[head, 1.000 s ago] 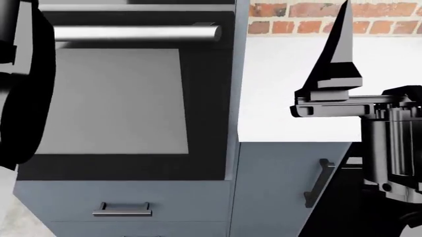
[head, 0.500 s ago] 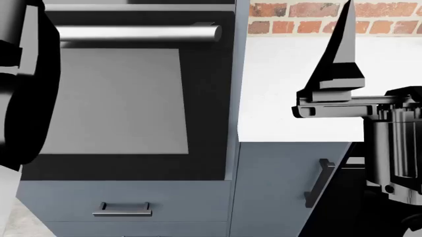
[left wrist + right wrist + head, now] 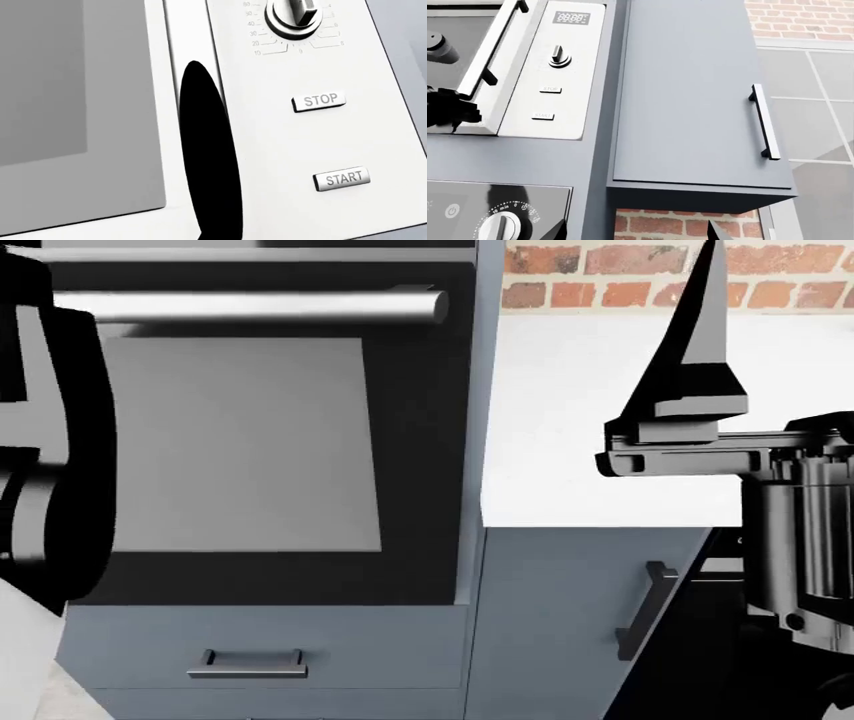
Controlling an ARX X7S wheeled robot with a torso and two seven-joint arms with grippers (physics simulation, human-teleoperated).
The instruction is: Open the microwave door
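While unseen, left claw (image 3: 450, 112) beside microwave door (image 3: 467, 65)

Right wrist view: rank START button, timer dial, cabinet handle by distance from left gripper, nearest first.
1. START button, on the control panel beside the left gripper.
2. Timer dial, further along the same panel.
3. Cabinet handle, across the neighbouring cabinet door.

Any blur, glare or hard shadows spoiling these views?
Left wrist view: sharp, STOP button legible, no glare, a black shape covers the door edge. Head view: crisp, flat light, soft sheen on the oven handle. Right wrist view: sharp, the microwave steeply skewed.
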